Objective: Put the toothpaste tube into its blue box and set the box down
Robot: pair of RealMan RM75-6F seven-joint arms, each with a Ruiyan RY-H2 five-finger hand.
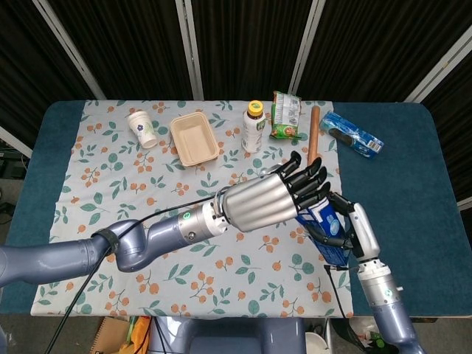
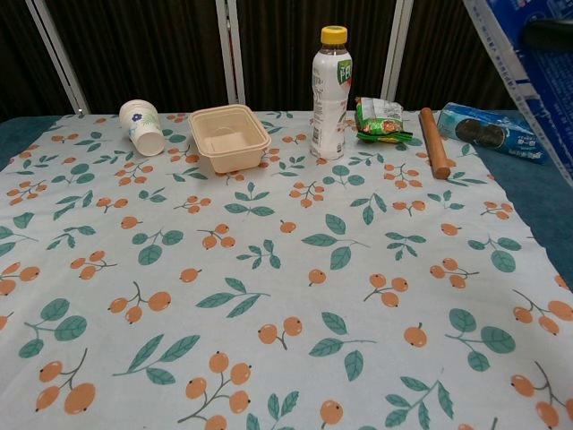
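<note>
The blue toothpaste box (image 1: 325, 226) hangs above the table's front right, held by my right hand (image 1: 355, 230) from its right side. In the chest view the box (image 2: 535, 85) fills the top right corner, steeply tilted, with a dark finger across its top. My left hand (image 1: 274, 200) lies over the box's left end, fingers (image 1: 307, 179) stretched out straight and apart, nothing gripped in them. I cannot see the toothpaste tube in either view.
On the floral cloth (image 1: 147, 192) at the back stand a paper cup (image 1: 141, 127), a beige tray (image 1: 195, 139), a yellow-capped bottle (image 1: 254, 127), a green snack packet (image 1: 286, 116) and a wooden rolling pin (image 1: 313, 138). A blue biscuit pack (image 1: 352, 131) lies far right.
</note>
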